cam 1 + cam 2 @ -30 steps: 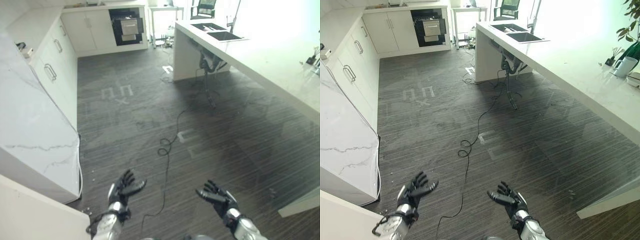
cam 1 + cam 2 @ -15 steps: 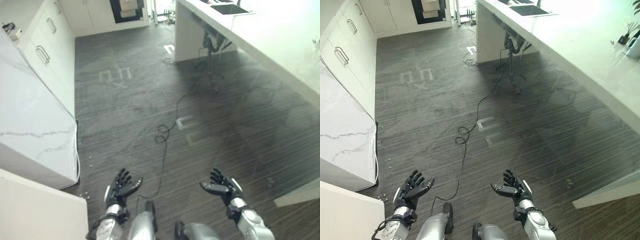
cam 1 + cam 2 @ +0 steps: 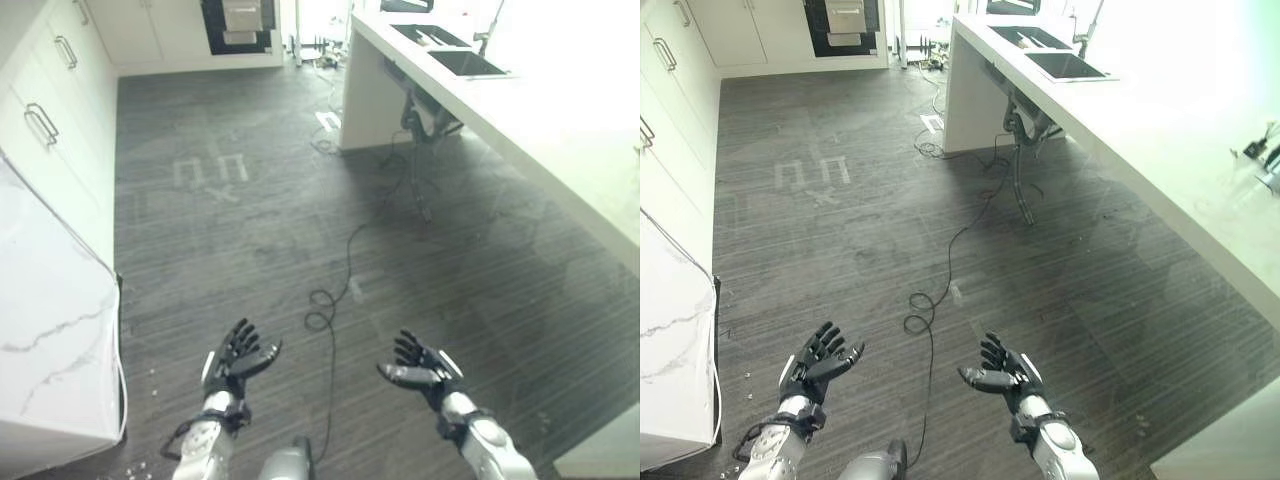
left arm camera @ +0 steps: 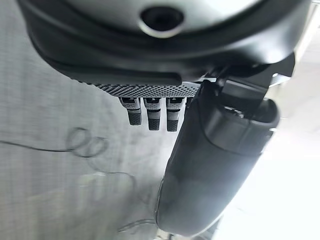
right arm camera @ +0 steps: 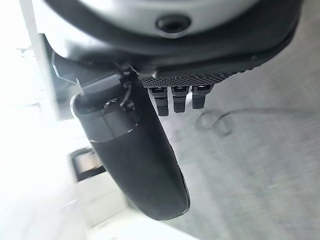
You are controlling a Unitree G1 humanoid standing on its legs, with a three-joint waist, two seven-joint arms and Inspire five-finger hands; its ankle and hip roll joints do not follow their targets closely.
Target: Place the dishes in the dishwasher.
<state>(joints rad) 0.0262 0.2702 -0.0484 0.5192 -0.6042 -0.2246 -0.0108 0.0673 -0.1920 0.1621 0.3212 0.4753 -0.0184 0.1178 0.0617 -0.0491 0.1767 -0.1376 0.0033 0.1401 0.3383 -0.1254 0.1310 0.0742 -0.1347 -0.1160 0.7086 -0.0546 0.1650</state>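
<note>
Cabinets (image 3: 50, 130) line the left; a counter (image 3: 1180, 150) with a sink (image 3: 1065, 66) in it runs along the right; the dishwasher (image 3: 238, 22) stands at the far wall, floor (image 3: 260, 230) between.

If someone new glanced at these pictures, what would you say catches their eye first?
Most striking are the two dark hands held out low over the floor, palms facing each other and empty: the left hand and the right hand. Far ahead, the open dishwasher is a dark gap in the white cabinets, and a long white counter with a sink runs along the right.
</note>
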